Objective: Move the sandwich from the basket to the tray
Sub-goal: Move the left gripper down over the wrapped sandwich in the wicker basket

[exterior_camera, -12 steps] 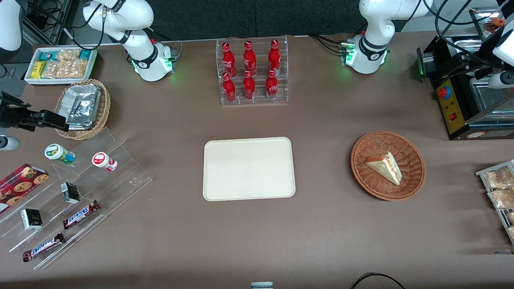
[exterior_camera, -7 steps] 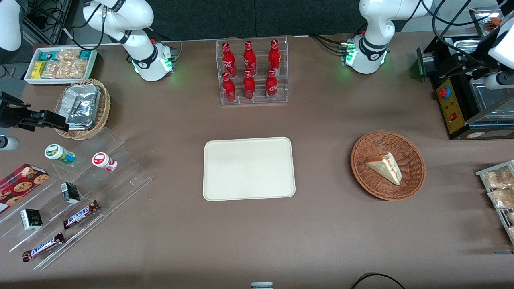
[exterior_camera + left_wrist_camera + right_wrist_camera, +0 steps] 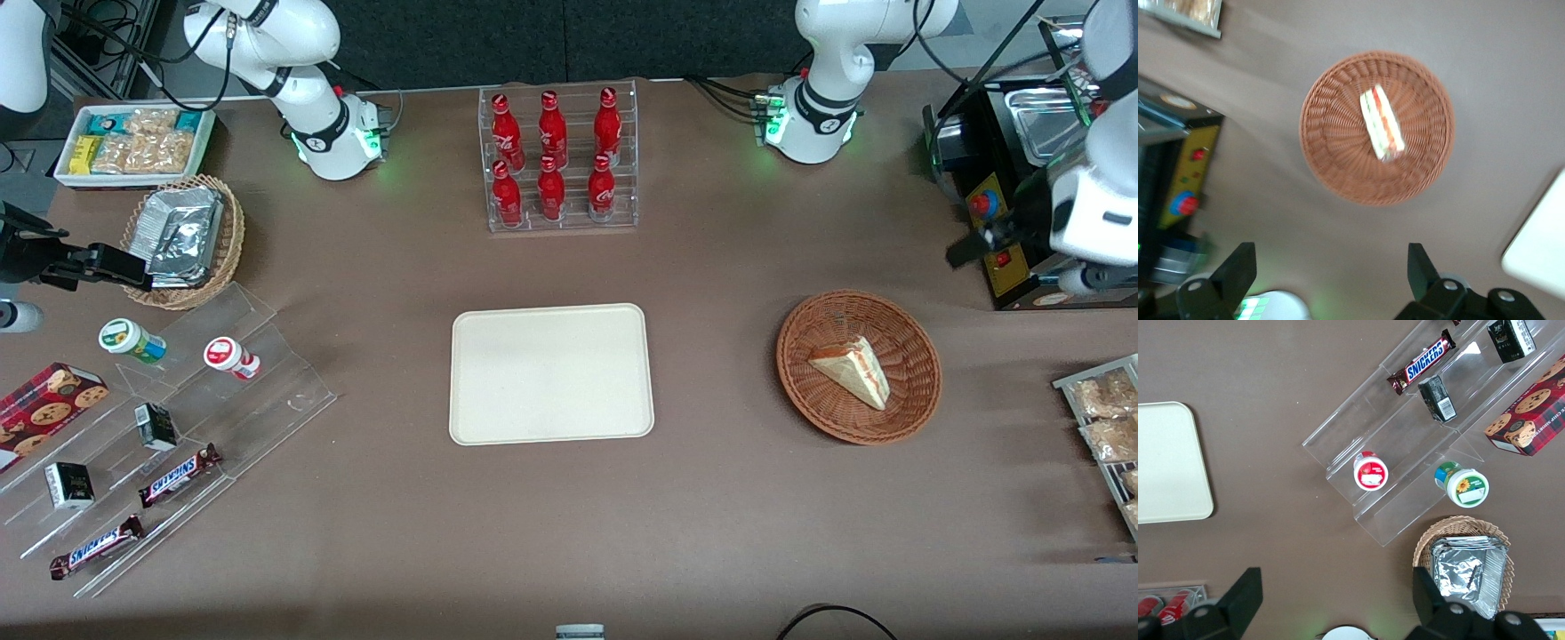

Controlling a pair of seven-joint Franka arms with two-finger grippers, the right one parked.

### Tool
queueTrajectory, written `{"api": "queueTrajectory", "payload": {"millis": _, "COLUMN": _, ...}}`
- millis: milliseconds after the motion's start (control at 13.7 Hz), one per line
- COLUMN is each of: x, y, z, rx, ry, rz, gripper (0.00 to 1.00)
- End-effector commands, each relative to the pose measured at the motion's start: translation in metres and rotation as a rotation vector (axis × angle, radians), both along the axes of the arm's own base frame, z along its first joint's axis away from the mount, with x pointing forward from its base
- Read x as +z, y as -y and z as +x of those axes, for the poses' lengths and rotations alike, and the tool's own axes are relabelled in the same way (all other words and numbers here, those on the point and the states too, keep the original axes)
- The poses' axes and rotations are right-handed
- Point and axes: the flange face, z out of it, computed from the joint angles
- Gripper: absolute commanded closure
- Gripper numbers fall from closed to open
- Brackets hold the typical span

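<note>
Hand (image 3: 1331, 267) hovers spread, apart from sandwich (image 3: 1382, 123) in basket (image 3: 1331, 133).

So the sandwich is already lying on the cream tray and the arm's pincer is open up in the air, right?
Not quite. The sandwich lies in the reddish-brown basket; the cream tray holds nothing, as the front view shows. The rest stands: in the left wrist view the pincer hangs open, above the table beside the basket.

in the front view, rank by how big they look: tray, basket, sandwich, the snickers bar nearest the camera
1. tray
2. basket
3. sandwich and Snickers bar: too alike to rank.
The gripper hangs open above the table, short of the basket.
</note>
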Motion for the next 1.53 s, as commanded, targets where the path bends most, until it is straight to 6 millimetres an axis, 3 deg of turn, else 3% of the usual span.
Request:
{"api": "queueTrajectory", "payload": {"millis": 0, "x": -0.041, "y": 0.001, "z": -0.002, "rx": 0.211, "ry": 0.049, "rz": -0.024, "gripper": 0.00}}
{"api": "queueTrajectory", "payload": {"millis": 437, "x": -0.140, "y": 0.002, "z": -0.003, "rx": 0.443, "ry": 0.138, "rz": -0.054, "gripper": 0.00}}
{"api": "queueTrajectory", "payload": {"millis": 728, "x": -0.189, "y": 0.006, "z": 0.001, "rx": 0.507, "ry": 0.156, "rz": -0.069, "gripper": 0.00}}
{"api": "queueTrajectory", "payload": {"millis": 1457, "x": -0.238, "y": 0.016, "z": 0.005, "rx": 0.516, "ry": 0.166, "rz": -0.066, "gripper": 0.00}}
